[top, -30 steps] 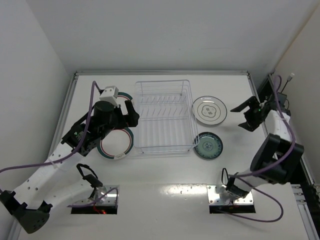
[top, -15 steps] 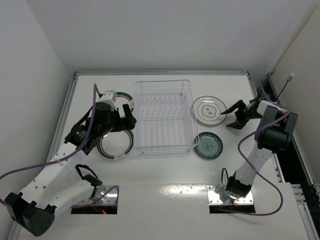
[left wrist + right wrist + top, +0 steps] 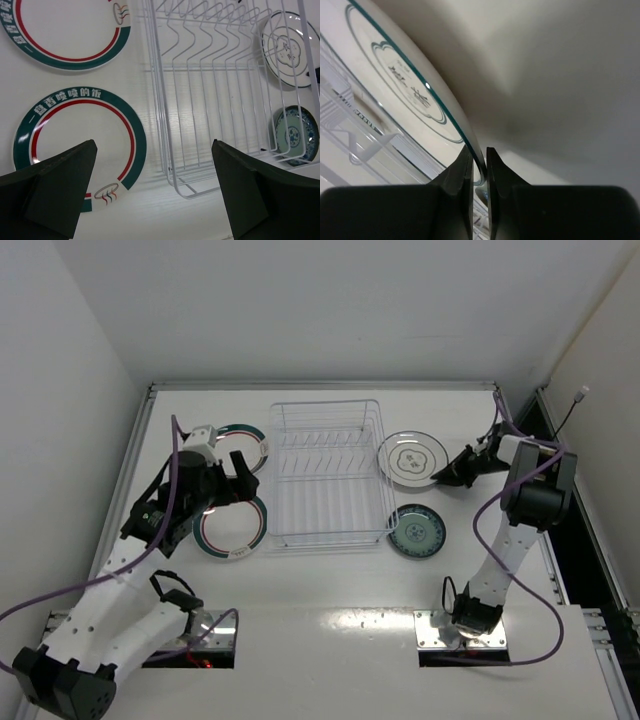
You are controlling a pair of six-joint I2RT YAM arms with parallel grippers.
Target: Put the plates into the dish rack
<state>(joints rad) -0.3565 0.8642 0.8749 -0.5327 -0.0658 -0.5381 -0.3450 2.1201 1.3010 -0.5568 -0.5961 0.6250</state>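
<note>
White tabletop (image 3: 330, 590) inside a plain pale-walled booth. At its centre sits the dish rack (image 3: 328, 472), with no plates in it yet. My right gripper (image 3: 478, 152) is clenched on the right-hand rim of a white plate (image 3: 408, 459) that lies just beside the rack's right wall. A smaller teal plate (image 3: 416, 531) lies nearer my base. My left gripper (image 3: 153, 150) hangs spread wide, holding nothing, above the nearer of two green-rimmed plates (image 3: 80, 145) to the left of the rack.

I judge the step in hand to be lifting the pinched plate. The grip covers only a thin edge, so I should raise it slowly, turn it upright, and lower it squarely between two tines (image 3: 210, 30). The rack looks light, so I should avoid nudging its wall.

White Chinese characters run along the green band of the nearer plate, and a small steaming-bowl emblem sits opposite them. I cannot read the characters with confidence. The white plate's centre marks are too small to read.
</note>
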